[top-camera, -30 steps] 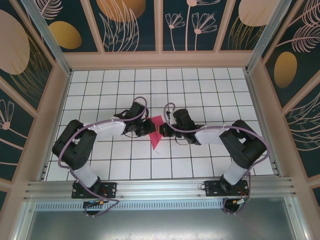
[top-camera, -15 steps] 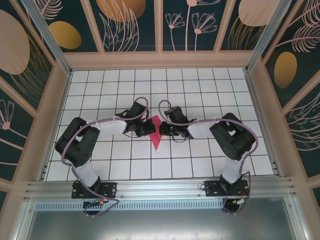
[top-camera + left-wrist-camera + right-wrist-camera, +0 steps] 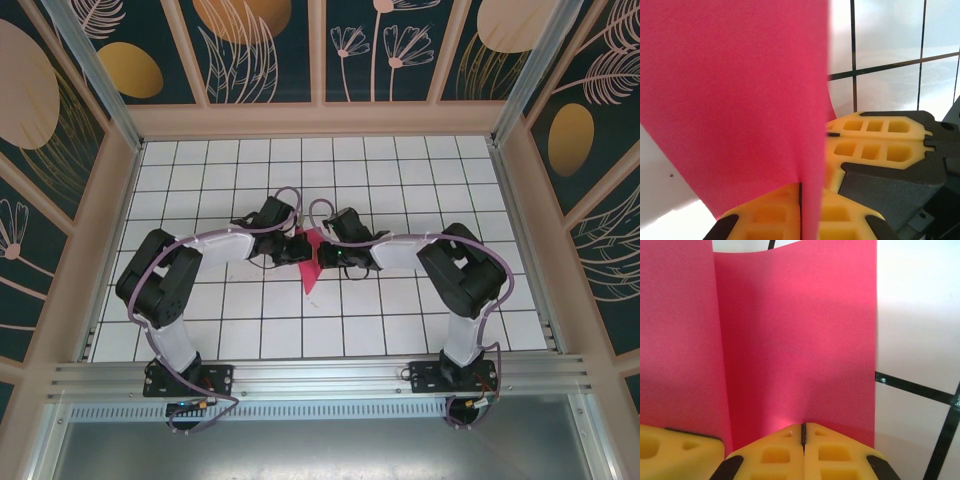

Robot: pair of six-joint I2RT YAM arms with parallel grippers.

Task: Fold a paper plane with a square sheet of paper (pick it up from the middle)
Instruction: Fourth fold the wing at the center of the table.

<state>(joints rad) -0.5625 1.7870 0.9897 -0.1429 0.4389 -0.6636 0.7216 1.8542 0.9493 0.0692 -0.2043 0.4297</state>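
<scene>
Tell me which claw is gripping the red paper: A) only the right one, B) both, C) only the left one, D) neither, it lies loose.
B: the left gripper and the right gripper are each shut on the red paper, which runs into both closed seams.

One sheet of paper [image 3: 310,274], two grippers [image 3: 801,210] [image 3: 803,435]

Folded thin red-pink paper sheet [image 3: 310,270] mid white grid-tiled table [image 3: 200,310], narrow end twd 6 o'clock. L gripper [image 3: 298,249] at its 9, R gripper [image 3: 326,257] at 3, both touching.
</scene>
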